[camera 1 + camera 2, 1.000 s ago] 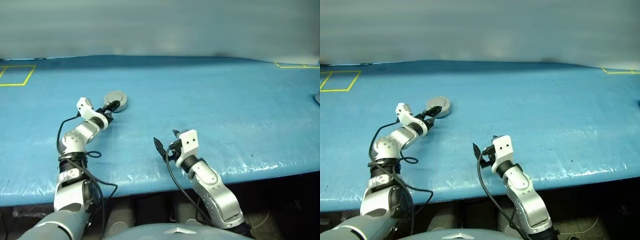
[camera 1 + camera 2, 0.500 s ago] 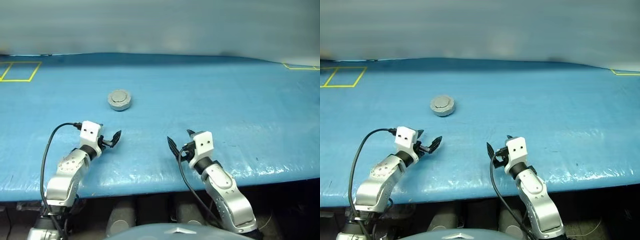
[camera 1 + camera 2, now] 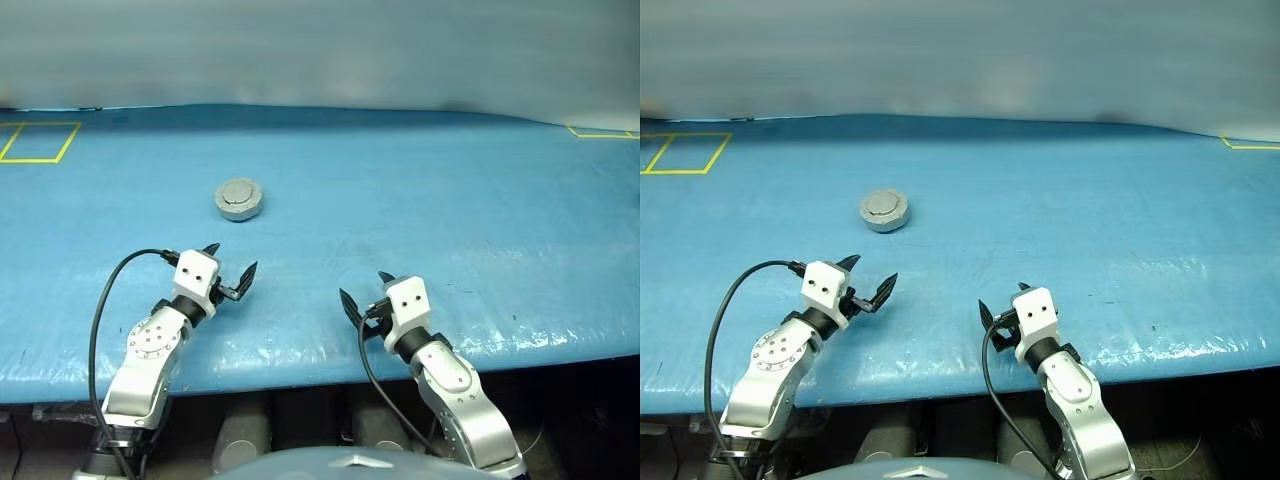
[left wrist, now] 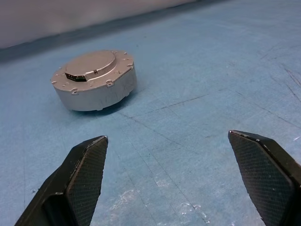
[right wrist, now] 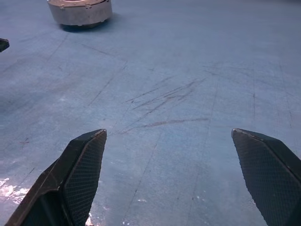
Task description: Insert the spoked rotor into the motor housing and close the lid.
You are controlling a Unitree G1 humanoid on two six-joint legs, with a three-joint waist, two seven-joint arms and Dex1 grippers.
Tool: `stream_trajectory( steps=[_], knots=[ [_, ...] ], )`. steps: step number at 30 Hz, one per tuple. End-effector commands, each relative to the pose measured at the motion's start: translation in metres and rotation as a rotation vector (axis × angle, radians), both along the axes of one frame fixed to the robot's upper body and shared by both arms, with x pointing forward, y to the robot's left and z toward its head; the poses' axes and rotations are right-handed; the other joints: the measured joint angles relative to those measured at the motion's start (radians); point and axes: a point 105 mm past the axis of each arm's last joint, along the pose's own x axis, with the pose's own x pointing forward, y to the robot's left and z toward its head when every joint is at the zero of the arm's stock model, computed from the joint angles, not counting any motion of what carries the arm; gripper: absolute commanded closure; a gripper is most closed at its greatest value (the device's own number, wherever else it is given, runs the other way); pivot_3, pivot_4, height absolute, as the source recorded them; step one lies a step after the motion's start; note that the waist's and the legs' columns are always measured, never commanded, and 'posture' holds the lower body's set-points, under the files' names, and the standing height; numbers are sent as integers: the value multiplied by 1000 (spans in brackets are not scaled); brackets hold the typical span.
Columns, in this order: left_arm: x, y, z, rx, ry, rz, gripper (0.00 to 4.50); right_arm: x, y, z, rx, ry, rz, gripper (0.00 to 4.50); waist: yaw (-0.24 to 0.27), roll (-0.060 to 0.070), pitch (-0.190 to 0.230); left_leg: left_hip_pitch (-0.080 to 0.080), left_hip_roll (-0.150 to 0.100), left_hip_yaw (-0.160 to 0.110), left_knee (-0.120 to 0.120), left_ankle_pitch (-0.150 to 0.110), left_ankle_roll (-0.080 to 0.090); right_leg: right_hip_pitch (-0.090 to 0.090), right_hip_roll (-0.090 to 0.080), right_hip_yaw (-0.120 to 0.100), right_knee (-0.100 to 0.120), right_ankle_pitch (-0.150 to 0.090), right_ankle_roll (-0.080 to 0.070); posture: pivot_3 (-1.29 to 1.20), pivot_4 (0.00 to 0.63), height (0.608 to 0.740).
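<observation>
Motor housing (image 3: 239, 199): lid (image 4: 91, 64) closed, on the blue worktop (image 3: 420, 200), ahead of the left gripper (image 3: 231, 272), apart.
Left gripper: fingers spread wide, empty.
Right gripper (image 3: 364, 294): wide, empty, well apart from the housing.

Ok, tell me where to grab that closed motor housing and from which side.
Grip the motor housing across its straight round side wall, below the lid, coming level from the near side with the open left pincer. The wall gives two opposite faces; the lid's stepped top would probably slip.
</observation>
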Motion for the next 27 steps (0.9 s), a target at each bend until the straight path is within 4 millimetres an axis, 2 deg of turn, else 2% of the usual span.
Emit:
stream_trajectory(
  steps=[1, 27],
  knots=[
    [2, -3, 7, 1, -40, -20, 23, 2, 0, 14, 9, -61, -8, 0, 0, 0, 0, 0, 0, 0, 0, 0, 0, 0, 0, 0, 0, 0, 0, 0, 150, 740],
    [1, -5, 3, 3, -25, -39, 23, 3, 6, 13, 24, -59, 18, 0, -1, 0, 0, 0, 0, 0, 4, 0, 0, 0, 0, 0, 3, 0, 0, 0, 150, 740]
  ],
)
